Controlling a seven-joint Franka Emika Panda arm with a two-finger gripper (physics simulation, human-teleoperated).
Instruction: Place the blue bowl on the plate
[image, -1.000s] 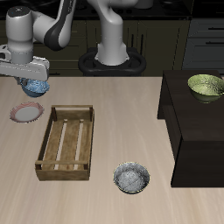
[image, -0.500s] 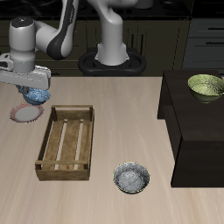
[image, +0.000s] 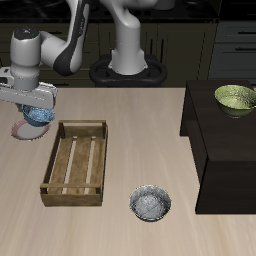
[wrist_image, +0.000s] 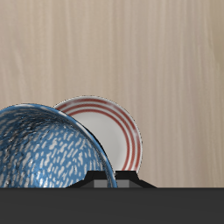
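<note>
The blue bowl (image: 39, 117) hangs from my gripper (image: 36, 108), which is shut on its rim. It is held just above the plate (image: 20, 131), a small white plate with a pinkish-red rim, and covers much of it in the exterior view. The wrist view shows the bowl's blue speckled inside (wrist_image: 44, 149) close up. Part of the plate (wrist_image: 115, 131) with its red rings lies on the wooden table beyond the bowl's edge. The fingertips themselves show as dark shapes at the bottom of the wrist view, by the bowl's rim.
A wooden slatted crate (image: 75, 160) lies beside the plate. A paler blue-grey bowl (image: 151, 203) sits near the table's front edge. A green bowl (image: 236, 97) rests on a dark raised cabinet (image: 225, 150) at the table's far side.
My gripper has carried the blue bowl toward the table's front edge and lower. The bowl is now over the plate rather than behind it.
</note>
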